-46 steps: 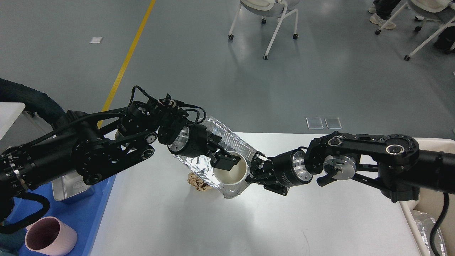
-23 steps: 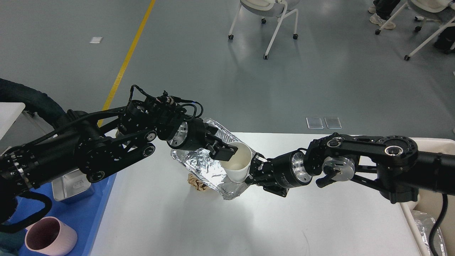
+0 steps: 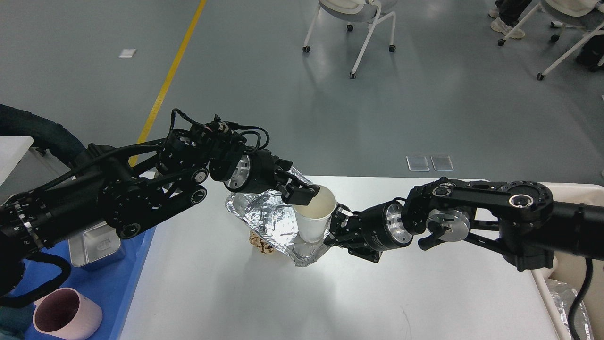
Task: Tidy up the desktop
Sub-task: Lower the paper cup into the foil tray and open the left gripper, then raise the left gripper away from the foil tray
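**Cup let go in the foil tray**

The left tool (image 3: 302, 194) is open at the rim of a white paper cup (image 3: 315, 215) in a crumpled foil tray (image 3: 271, 222). The right tool (image 3: 336, 225) is pressing in at the tray's right edge; its fingers are closed on it. Crumpled brown paper (image 3: 260, 243) is peeking out beneath. All this is happening over the far middle of the white worktop (image 3: 330, 293).
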